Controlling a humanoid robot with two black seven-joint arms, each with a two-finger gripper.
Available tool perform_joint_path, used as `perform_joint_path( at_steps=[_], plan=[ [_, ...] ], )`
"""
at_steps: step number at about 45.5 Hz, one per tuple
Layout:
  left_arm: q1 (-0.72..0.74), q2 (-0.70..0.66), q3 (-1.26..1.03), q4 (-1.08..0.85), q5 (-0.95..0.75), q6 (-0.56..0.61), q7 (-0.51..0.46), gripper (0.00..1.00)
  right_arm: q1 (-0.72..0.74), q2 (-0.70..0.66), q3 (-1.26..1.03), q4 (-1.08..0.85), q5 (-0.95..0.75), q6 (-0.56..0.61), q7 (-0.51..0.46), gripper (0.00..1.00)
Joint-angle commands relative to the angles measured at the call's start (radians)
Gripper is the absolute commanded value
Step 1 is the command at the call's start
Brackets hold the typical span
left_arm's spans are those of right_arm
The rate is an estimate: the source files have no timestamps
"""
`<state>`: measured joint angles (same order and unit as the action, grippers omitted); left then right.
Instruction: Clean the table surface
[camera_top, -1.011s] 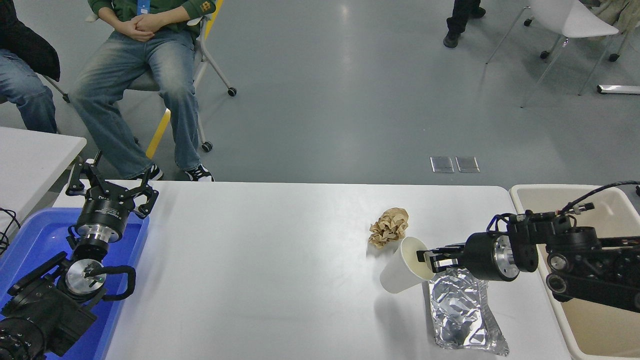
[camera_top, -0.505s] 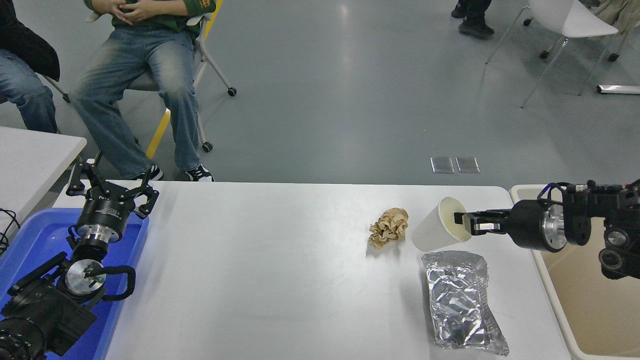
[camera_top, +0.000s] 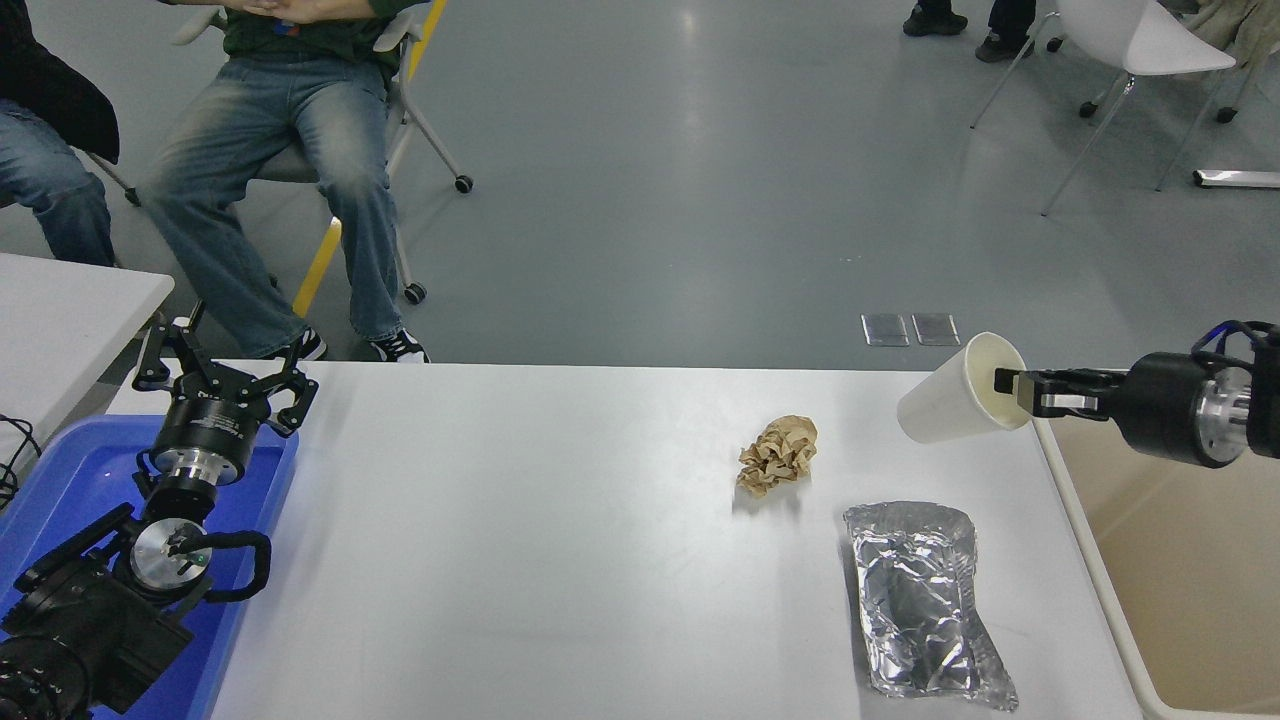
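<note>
The right gripper (camera_top: 1018, 392) is clamped on the rim of a white paper cup (camera_top: 950, 402), one finger inside its mouth, and over the last second it has lifted the cup off the table surface (camera_top: 560, 560) and swung it toward three o'clock, so it now hangs over the table's far right corner beside the beige bin (camera_top: 1190, 570). That probably leaves a drop into the bin next, with the crumpled brown paper (camera_top: 778, 455) and foil pouch (camera_top: 925, 600) (at five o'clock from it) lying on the tabletop, while the left gripper (camera_top: 222, 385) sits parked, fingers spread, over the blue tray (camera_top: 60, 480) at nine o'clock.

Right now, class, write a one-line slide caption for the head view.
Right gripper carries a white paper cup toward the beige plastic bin; crumpled brown paper and a silver foil pouch remain.
</note>
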<state>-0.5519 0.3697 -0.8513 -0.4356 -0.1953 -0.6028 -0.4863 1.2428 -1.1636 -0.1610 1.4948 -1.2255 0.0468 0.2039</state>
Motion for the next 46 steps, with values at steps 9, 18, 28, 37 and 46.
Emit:
perform_joint_path(
  at_steps=[9, 18, 28, 37, 46],
  plan=[
    [0.000, 0.000, 0.000, 0.000, 0.001, 0.000, 0.000, 1.00, -0.062, -0.110, 0.011, -0.111, 0.087, 0.007, 0.019, 0.00],
    [0.000, 0.000, 0.000, 0.000, 0.001, 0.000, 0.000, 1.00, -0.131, -0.094, 0.014, -0.212, 0.121, -0.007, 0.065, 0.00],
    [0.000, 0.000, 0.000, 0.000, 0.001, 0.000, 0.000, 1.00, -0.216, -0.051, 0.014, -0.352, 0.141, -0.068, 0.117, 0.00],
    [0.000, 0.000, 0.000, 0.000, 0.001, 0.000, 0.000, 1.00, -0.313, 0.062, 0.014, -0.534, 0.230, -0.091, 0.126, 0.00],
    [0.000, 0.000, 0.000, 0.000, -0.001, 0.000, 0.000, 1.00, -0.385, 0.136, 0.014, -0.656, 0.232, -0.142, 0.137, 0.00]
  ],
)
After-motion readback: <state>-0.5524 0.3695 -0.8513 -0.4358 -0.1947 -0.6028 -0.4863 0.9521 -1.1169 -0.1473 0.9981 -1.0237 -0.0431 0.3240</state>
